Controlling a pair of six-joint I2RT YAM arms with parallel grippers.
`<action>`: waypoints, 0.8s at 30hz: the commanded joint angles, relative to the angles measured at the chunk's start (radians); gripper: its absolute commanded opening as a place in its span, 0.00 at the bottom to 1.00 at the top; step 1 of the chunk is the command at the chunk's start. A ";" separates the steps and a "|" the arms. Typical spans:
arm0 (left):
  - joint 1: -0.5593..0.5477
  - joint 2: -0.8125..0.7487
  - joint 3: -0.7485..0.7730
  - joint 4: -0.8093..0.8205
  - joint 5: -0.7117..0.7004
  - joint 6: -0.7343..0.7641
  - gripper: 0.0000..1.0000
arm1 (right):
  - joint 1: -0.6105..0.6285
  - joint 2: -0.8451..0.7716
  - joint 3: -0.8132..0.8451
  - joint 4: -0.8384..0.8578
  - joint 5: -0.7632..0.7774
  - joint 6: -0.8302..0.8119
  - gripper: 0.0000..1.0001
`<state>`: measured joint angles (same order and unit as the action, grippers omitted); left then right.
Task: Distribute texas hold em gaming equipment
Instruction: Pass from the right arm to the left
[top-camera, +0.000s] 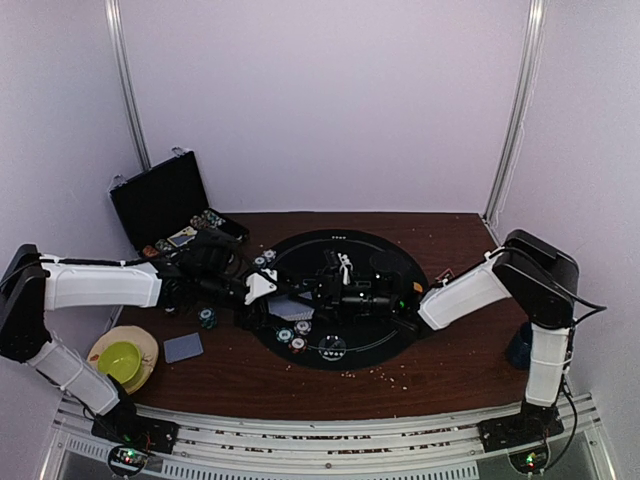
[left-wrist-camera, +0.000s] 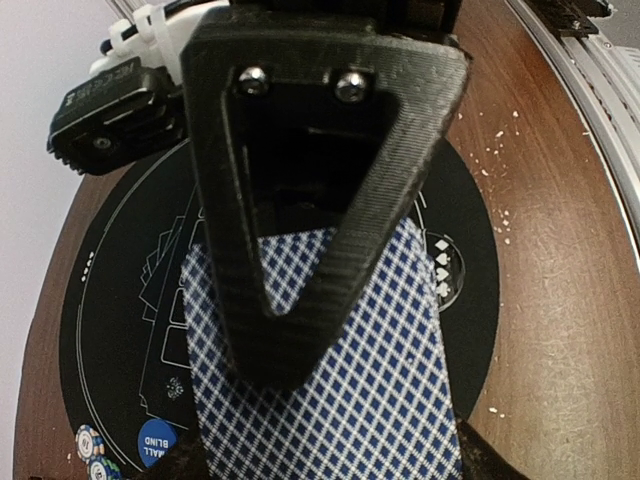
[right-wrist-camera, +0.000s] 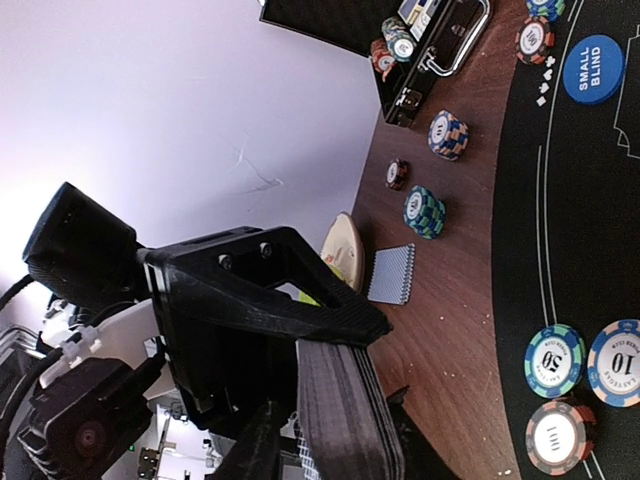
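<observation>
- Seen from above, two robot arms meet over a round black mat (top-camera: 385, 338) on a dark wooden counter (top-camera: 450, 375). An open black case (top-camera: 160, 200) stands at the back left.
- The left tool (left-wrist-camera: 310, 420) appears clamped on a deck (left-wrist-camera: 400, 380) of blue-checked playing cards. One finger lies across the top face and the other sits beneath, holding the deck flat above the mat.
- The right tool (top-camera: 330, 290) is close against the deck from the other side. Whether its jaws are apart or gripping the cards cannot be told.
- On the mat lie a blue Small Blind button (right-wrist-camera: 592, 68) and three striped chips (right-wrist-camera: 555, 360), the chips close together.
- Off the mat, on the counter to the left, are short chip stacks (right-wrist-camera: 424, 211). A loose card (right-wrist-camera: 391, 273) lies face down beside them; it may be one card or a thin pile.
- Handling, as a judgement: the deck is light, but its cards are thin, smooth and slippery against one another. A weak or off-centre pinch would likely let the stack fan out or shed cards.
- The safest hold is probably across both flat faces, well in from an edge, with firm and even pressure.
- The chips look small, stiff and fairly dense. They are best pinched by the rim, or as a stack from the sides. They may roll if dropped on edge.
</observation>
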<state>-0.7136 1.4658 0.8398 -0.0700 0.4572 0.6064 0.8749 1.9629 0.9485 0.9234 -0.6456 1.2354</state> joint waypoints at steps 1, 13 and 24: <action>0.002 0.012 -0.011 0.016 0.005 0.024 0.57 | 0.003 -0.069 0.067 -0.207 0.040 -0.153 0.36; 0.004 -0.022 -0.031 0.004 -0.003 -0.014 0.57 | 0.004 -0.034 0.132 -0.444 0.086 -0.309 0.36; 0.015 -0.015 -0.070 0.087 -0.032 -0.042 0.56 | 0.007 -0.012 0.126 -0.403 0.040 -0.292 0.35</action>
<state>-0.7116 1.4643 0.7795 -0.0673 0.4271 0.5915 0.8803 1.9358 1.0729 0.5034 -0.5877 0.9443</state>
